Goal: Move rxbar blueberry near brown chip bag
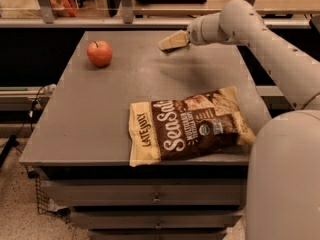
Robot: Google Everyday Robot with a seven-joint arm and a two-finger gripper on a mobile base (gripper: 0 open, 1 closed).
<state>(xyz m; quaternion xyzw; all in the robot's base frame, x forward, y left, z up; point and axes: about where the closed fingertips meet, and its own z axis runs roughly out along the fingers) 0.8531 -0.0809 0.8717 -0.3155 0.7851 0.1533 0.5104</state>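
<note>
The brown chip bag lies flat near the table's front edge, right of centre, with "Sea Salt" and "Late July" lettering. My gripper hangs above the table's far middle on a white arm that reaches in from the right. It is well behind the bag and apart from it. The rxbar blueberry does not show anywhere. The arm covers the table's right side.
A red apple sits at the far left of the grey table. The arm's large white lower part fills the bottom right corner. Drawers sit under the table front. A shelf with clutter runs behind the table.
</note>
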